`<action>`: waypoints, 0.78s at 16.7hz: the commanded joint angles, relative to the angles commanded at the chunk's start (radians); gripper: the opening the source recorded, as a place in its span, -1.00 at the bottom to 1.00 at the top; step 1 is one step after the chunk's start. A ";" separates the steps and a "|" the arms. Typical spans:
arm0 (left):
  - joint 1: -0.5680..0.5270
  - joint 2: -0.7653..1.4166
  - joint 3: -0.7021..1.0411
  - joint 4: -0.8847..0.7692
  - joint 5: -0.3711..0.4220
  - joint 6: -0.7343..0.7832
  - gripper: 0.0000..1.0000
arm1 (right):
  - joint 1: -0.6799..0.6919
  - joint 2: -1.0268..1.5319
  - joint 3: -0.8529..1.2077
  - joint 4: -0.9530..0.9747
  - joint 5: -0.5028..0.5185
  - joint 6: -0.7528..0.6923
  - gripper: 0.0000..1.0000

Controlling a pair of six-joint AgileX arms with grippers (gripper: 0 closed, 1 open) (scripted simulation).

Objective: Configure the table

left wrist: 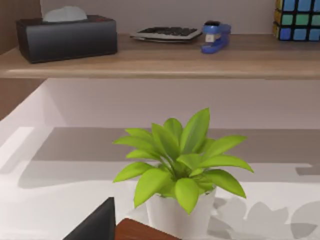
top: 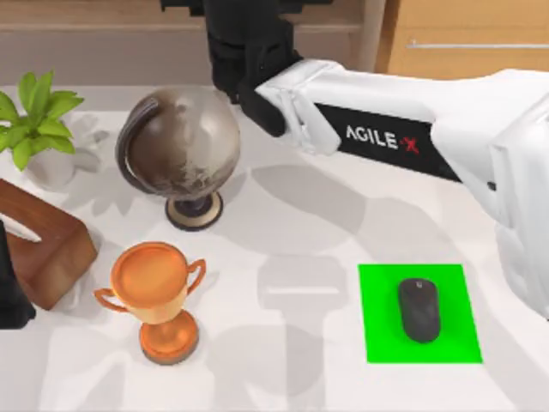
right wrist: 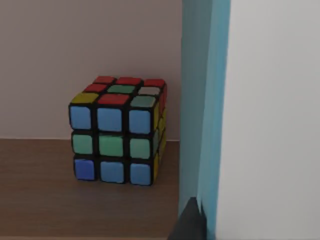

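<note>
My right arm (top: 386, 137) reaches toward the top view's upper centre, facing a multicoloured puzzle cube (right wrist: 117, 130) on the wooden shelf (right wrist: 40, 195), probably to fetch it onto the white marbled tabletop (top: 292, 215); I cannot tell its fingers' state.

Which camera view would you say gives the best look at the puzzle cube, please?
The right wrist view: the puzzle cube stands whole on the wooden shelf, three faces visible. The left wrist view catches only its corner at the frame edge.

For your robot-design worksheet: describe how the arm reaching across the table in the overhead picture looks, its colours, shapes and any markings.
The right arm has glossy white, rounded casings with a black panel lettered AGILE·X in white, its X red. Toward its far end the parts turn black and blocky.
</note>
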 joint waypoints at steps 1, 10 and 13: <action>0.000 0.000 0.000 0.000 0.000 0.000 1.00 | 0.004 -0.002 0.000 0.000 0.000 0.001 -1.00; 0.000 0.000 0.000 0.000 0.000 0.000 1.00 | 0.038 -0.097 -0.125 0.030 0.033 0.003 -1.00; 0.000 0.000 0.000 0.000 0.000 0.000 1.00 | 0.052 -0.134 -0.177 0.041 0.046 0.003 -1.00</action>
